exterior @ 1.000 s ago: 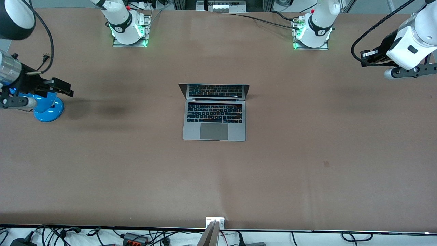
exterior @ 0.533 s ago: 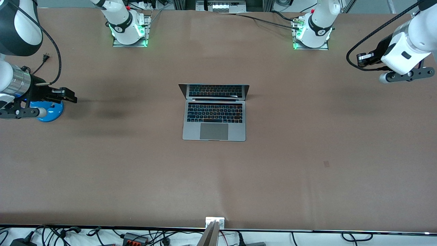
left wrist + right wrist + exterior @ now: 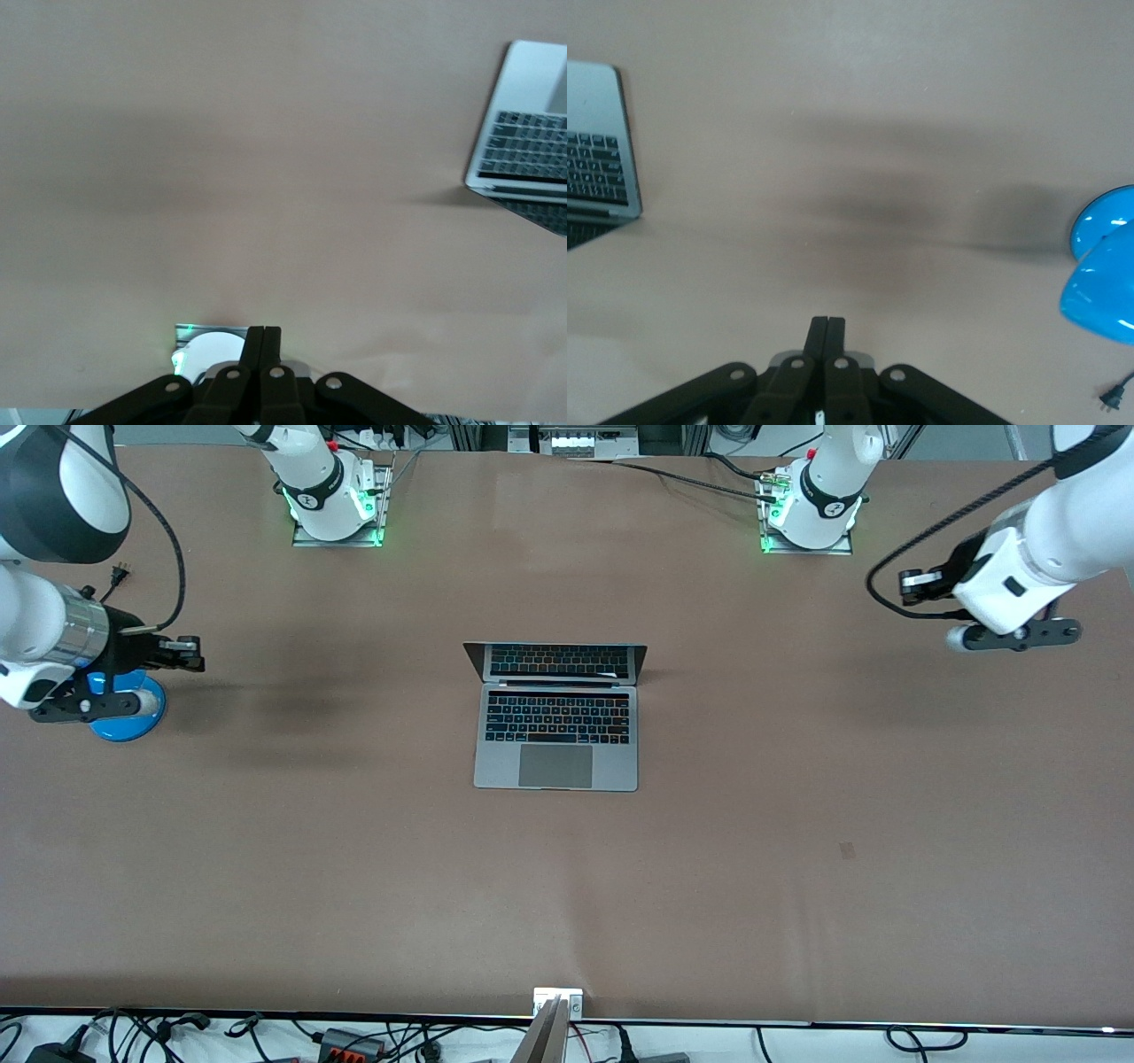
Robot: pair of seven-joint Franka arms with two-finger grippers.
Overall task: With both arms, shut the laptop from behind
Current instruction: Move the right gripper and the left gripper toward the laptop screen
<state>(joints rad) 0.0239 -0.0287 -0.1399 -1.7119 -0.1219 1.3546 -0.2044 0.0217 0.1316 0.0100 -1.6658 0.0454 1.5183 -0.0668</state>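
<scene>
The silver-grey laptop (image 3: 556,726) lies open in the middle of the table, its screen upright on the side toward the arm bases. It also shows at the edge of the left wrist view (image 3: 523,142) and of the right wrist view (image 3: 598,159). My left gripper (image 3: 912,583) is shut and empty, up over the table at the left arm's end; its fingers (image 3: 263,341) press together. My right gripper (image 3: 188,654) is shut and empty, up over the table at the right arm's end, beside the blue lamp; its fingers (image 3: 827,332) press together.
A blue desk lamp (image 3: 124,708) stands at the right arm's end of the table, also in the right wrist view (image 3: 1103,279). The two arm bases (image 3: 335,500) (image 3: 811,509) stand along the table's top edge. Cables lie along the near edge.
Both arms have swung in toward the laptop. The left gripper has moved inward from the table's end; the right gripper has sunk and shifted a little toward the laptop. The laptop has not moved.
</scene>
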